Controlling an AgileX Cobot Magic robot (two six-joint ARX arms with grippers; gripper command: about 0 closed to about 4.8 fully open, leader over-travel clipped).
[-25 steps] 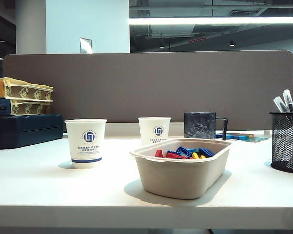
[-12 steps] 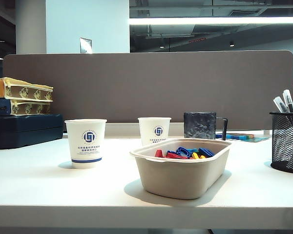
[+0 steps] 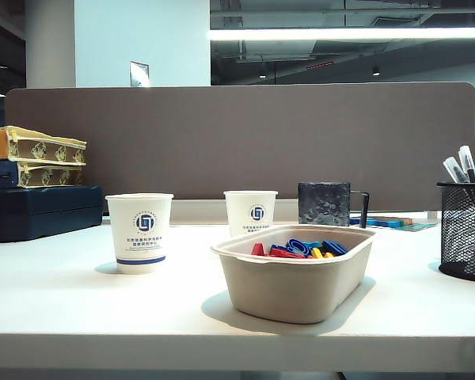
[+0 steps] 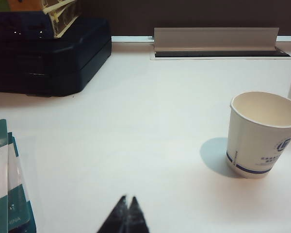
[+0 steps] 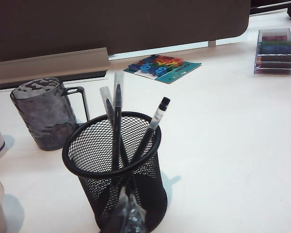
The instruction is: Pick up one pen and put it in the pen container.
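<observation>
White table (image 3: 79,309), brown partition behind it.

Pen container (image 5: 114,167): black mesh cup, upright near the right edge of the exterior view (image 3: 465,229). Three pens stand in it, leaning on the rim. The one leaning apart from the others is the pen (image 5: 153,127), black barrel with a pale section under a black cap, tip poking above the rim. The other two pens (image 5: 115,114) stand close together, clear caps up.

Right gripper (image 5: 126,221): close in front of the container's base, fingertips pressed together, holding nothing. The tips partly cover the lower mesh, so I cannot tell whether they touch it.

Left gripper (image 4: 126,218): low over bare table on the left side, tips together, nothing between them. Neither gripper shows in the exterior view.

Around:
- Dark speckled mug (image 5: 43,114) with handle, just behind the container.
- Beige tray (image 3: 297,273) mid-table, holding coloured clips (image 3: 301,248).
- Two paper cups: one left of the tray (image 3: 139,232), one behind it (image 3: 250,212).
- Dark case (image 4: 53,56) far left with yellow boxes (image 3: 39,154) stacked on top.
- Teal card of coloured pieces (image 5: 162,68) near the partition; clear box (image 5: 275,51) beyond it.
- Teal packets (image 4: 7,184) beside the left gripper.
</observation>
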